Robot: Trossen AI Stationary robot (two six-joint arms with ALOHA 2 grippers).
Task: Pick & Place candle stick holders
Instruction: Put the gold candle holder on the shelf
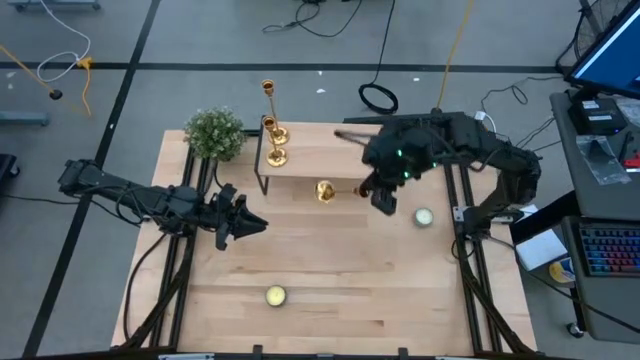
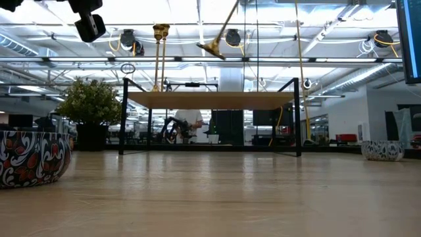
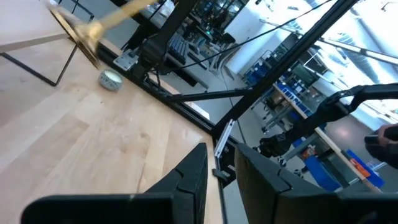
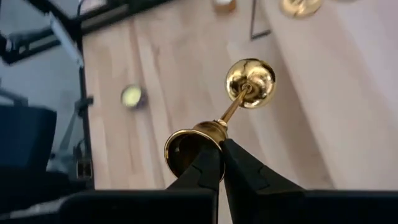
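A wooden table (image 1: 330,260) seen from above, with two dark robot arms. Toward 12 o'clock stands a small raised shelf (image 1: 310,158) on thin black legs.

The right gripper (image 1: 372,192) hangs over the table just right of centre, at the shelf's front edge. Its fingers (image 4: 208,168) are clamped on a gold candlestick (image 1: 327,191), gripping the stem close under the cup at its top. The candlestick is off the table and tilted, its round base (image 4: 250,81) pointing away from the gripper toward 9 o'clock. From table height it shows as a slanted gold rod (image 2: 220,36) in the air above the shelf top.

Two more candlesticks stand upright at the shelf's left end: one (image 1: 277,142) on the shelf, a taller one (image 1: 269,105) just behind it toward 12 o'clock.

A green plant (image 1: 214,133) sits beside the shelf's left end, at about 10 o'clock. One tin candle (image 1: 424,217) lies near 3 o'clock, just right of the right gripper; another (image 1: 275,295) lies at 6 o'clock.

The left gripper (image 1: 245,225) hovers at 9 o'clock, well apart from the candlesticks. It holds nothing, and its fingers (image 3: 193,177) stand slightly apart.

The patterned tin of the candle at 6 o'clock shows at the left edge in the low view.
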